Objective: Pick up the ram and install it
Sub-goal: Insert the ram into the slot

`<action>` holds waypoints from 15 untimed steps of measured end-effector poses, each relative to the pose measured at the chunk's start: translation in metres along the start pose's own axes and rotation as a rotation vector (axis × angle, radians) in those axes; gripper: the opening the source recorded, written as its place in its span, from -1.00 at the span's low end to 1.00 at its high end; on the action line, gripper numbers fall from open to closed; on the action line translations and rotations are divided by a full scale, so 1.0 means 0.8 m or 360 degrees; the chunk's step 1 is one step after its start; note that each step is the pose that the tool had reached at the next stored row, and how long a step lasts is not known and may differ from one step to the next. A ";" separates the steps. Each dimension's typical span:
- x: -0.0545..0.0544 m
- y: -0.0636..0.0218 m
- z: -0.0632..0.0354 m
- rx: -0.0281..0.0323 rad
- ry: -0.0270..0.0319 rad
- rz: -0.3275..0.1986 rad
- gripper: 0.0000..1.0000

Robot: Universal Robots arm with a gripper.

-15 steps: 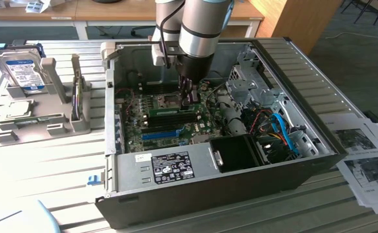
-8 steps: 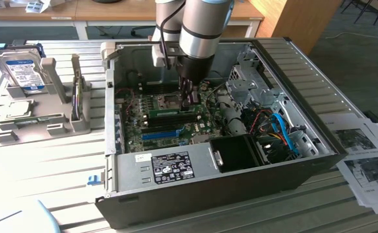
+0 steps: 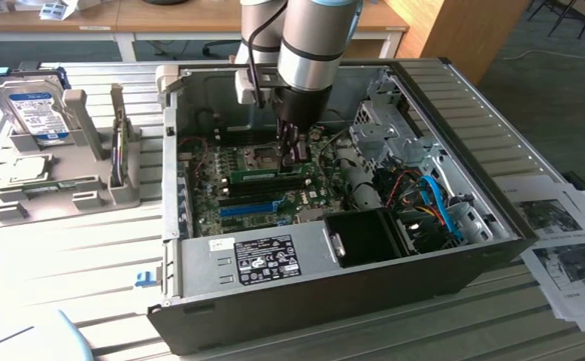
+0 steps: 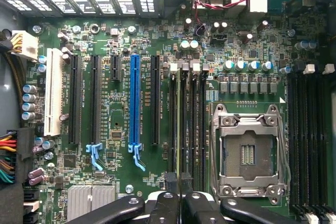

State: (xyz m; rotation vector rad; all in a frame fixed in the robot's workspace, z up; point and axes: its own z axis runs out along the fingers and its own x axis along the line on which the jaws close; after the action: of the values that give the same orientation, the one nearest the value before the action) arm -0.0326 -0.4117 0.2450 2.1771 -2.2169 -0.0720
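Note:
The ram is a thin green stick seen edge-on, standing along one of the black memory slots beside the CPU socket. My gripper is shut on one end of it, a black fingertip on each side of the board. In the exterior view the gripper reaches straight down into the open computer case, and the green ram lies along the slots just to its left. Whether the stick is fully seated I cannot tell.
A bright blue expansion slot and black slots lie beside the memory slots. Cables and a drive cage crowd the case's right side, with the power supply in front. A hard drive stands in a grey rack outside; papers lie at the exterior view's right.

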 end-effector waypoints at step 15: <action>0.000 0.000 0.007 0.00000 -0.00001 0.0000 -0.78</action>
State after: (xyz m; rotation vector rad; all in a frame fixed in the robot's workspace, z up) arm -0.0326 -0.4117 0.2393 2.1772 -2.2169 -0.0721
